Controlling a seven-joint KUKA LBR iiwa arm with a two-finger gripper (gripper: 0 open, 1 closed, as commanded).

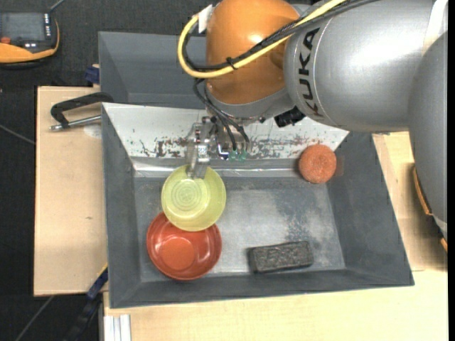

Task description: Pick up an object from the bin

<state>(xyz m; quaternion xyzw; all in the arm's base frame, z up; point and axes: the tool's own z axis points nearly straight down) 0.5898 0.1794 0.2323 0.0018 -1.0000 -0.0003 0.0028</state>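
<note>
grasp looks made: fingers [197, 163] pinched narrow on the far rim of the yellow bowl [193, 199], which overlaps the red bowl [181, 251]; lifting clear remains.

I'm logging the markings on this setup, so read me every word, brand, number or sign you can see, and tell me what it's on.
"KUKA": on the silver arm, lettering running sideways.
Black and orange device, top left: screen too small to read.
Things in the bin: no text on them.
</note>
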